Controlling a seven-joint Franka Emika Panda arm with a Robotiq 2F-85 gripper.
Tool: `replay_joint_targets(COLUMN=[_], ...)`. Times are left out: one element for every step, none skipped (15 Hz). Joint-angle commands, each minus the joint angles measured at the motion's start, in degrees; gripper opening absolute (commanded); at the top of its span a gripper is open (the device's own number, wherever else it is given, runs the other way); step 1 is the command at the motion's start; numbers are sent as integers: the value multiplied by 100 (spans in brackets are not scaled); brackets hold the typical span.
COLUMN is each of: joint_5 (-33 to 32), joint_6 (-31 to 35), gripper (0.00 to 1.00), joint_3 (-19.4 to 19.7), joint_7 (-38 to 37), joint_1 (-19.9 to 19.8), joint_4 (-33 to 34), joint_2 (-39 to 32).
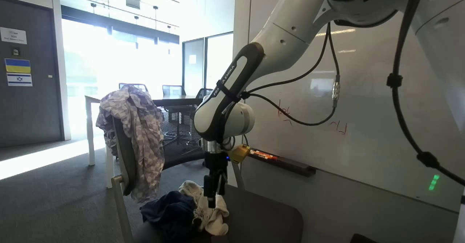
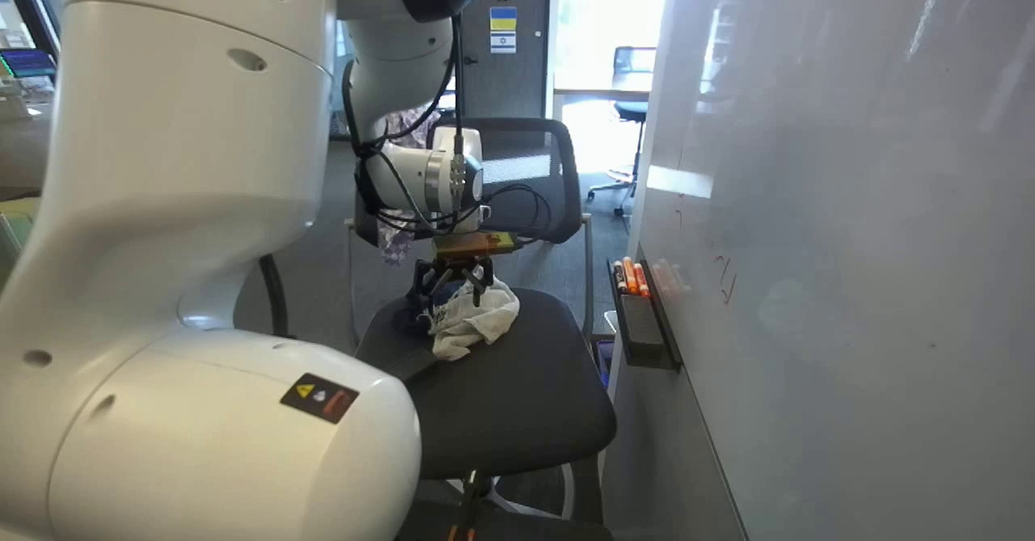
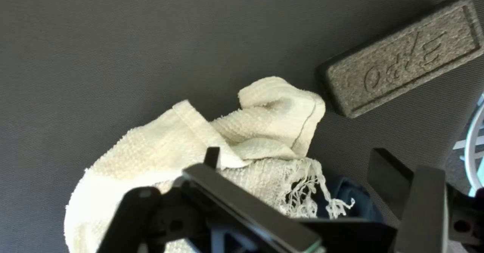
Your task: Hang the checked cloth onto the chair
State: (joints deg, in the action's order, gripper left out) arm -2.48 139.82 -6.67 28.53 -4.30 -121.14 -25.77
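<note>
Over one end of the mesh backrest [image 1: 126,159] of the chair [image 1: 270,215] hangs the checked cloth [image 1: 146,141], pale lilac-grey to my eye, falling down both faces, the right-hand fall the longer in an exterior view. In an exterior view the robot arm [image 2: 194,120] hides much of it, and patches show at the backrest's left end. The gripper [image 2: 449,294] points down above the seat [image 2: 509,412], apart from the checked cloth, with an amber box [image 2: 475,243] mounted just over it. Its fingers [image 3: 421,207] stand wide apart in the wrist view, and below the gap between them I see the fringe [image 3: 308,169] of a white cloth [image 3: 272,132]; whether either fingertip touches that cloth, I cannot tell. The white cloth lies crumpled on the seat, and in both exterior views a navy cloth [image 1: 170,210] is bunched against its left. In the wrist view the fringe overlaps a little of the navy. Just beside the white cloth rests a grey block [image 3: 404,56], lettered on top. Close on the right rises a whiteboard [image 2: 833,242], scrawled on in red, and its tray [image 1: 296,168] carries a few markers [image 2: 630,275]. Farther off, a table [image 1: 181,101] and more chairs [image 1: 173,90] stand against bright glass [image 1: 123,50], while at the far left a dark door [image 1: 31,116] bears two flag signs [image 1: 18,66]. A strip of light [image 1: 54,157] crosses the carpet [image 1: 58,199] on the left.
</note>
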Motion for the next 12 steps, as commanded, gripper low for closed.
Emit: replay_joint_targets(joint_5=[-22,-43,-53,-94,-81,-94,-97,-135,-231,-276,-330,-351], joint_6=[-30,-33,-48,-50,-63,-60,-40,21,199,228,279,321], gripper=[100,100,100,100,100,100,100,100,100,100,100,100], joint_3=[20,35,37,62,34,37,24,39,106,110,130,135], joint_7=[223,216,238,222,267,230,217,165,46,33,-4,-40], joint_1=[-101,-116,-143,-148,-190,-186,-190,-159,-74,-59,-39,-36], joint_4=[748,915,1070,1255,1393,1537,1642,1714,1749,1814,1848,1886], joint_2=[-655,-823,-977,-1153,-1281,-1407,-1521,-1611,-1699,-1781,-1847,-1907])
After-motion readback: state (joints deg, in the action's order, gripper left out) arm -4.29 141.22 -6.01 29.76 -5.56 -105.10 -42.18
